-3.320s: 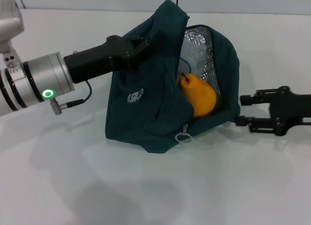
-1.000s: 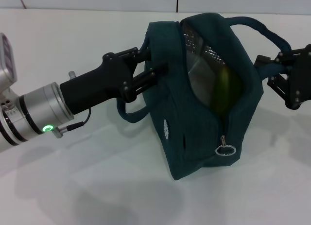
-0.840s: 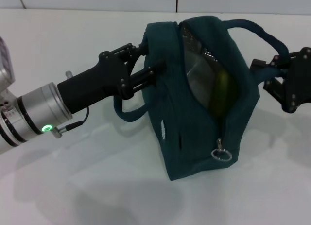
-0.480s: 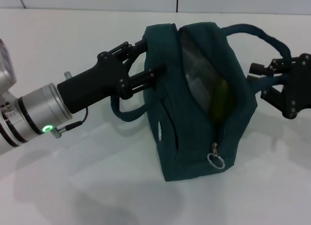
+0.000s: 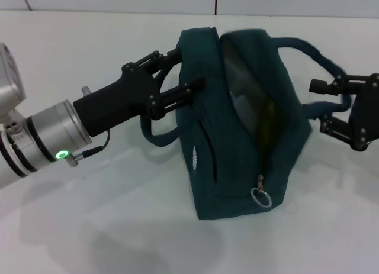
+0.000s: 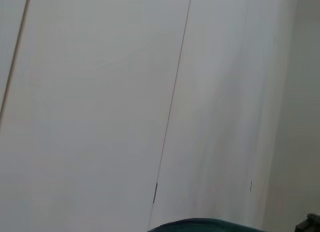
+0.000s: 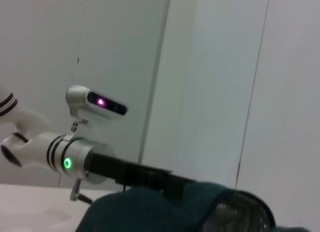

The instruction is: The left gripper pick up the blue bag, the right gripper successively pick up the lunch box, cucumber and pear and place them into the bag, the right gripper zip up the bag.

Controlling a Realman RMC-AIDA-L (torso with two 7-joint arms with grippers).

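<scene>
The blue bag (image 5: 237,138) stands on the white table, its zipper open along the top and down the near end, with the ring pull (image 5: 261,197) hanging low. My left gripper (image 5: 186,70) is open at the bag's left upper edge, and one handle (image 5: 155,134) droops below it. My right gripper (image 5: 320,105) is open just right of the bag, with the other handle (image 5: 308,49) between its fingers. An olive-yellow shape (image 5: 268,117) shows inside the opening; I cannot tell which item it is. The lunch box, cucumber and pear are otherwise hidden. The bag's top edge (image 7: 165,212) shows in the right wrist view.
The left arm's silver cuff with its green light (image 5: 61,154) reaches in from the left. White wall panels fill the left wrist view above a sliver of the bag (image 6: 200,224). The bag's silver lining (image 7: 240,217) shows in the right wrist view.
The bag went from slumped with the pear showing to standing upright. Over the last second it swung slightly left, the ring pull dropped, and the right gripper lowered a little.
</scene>
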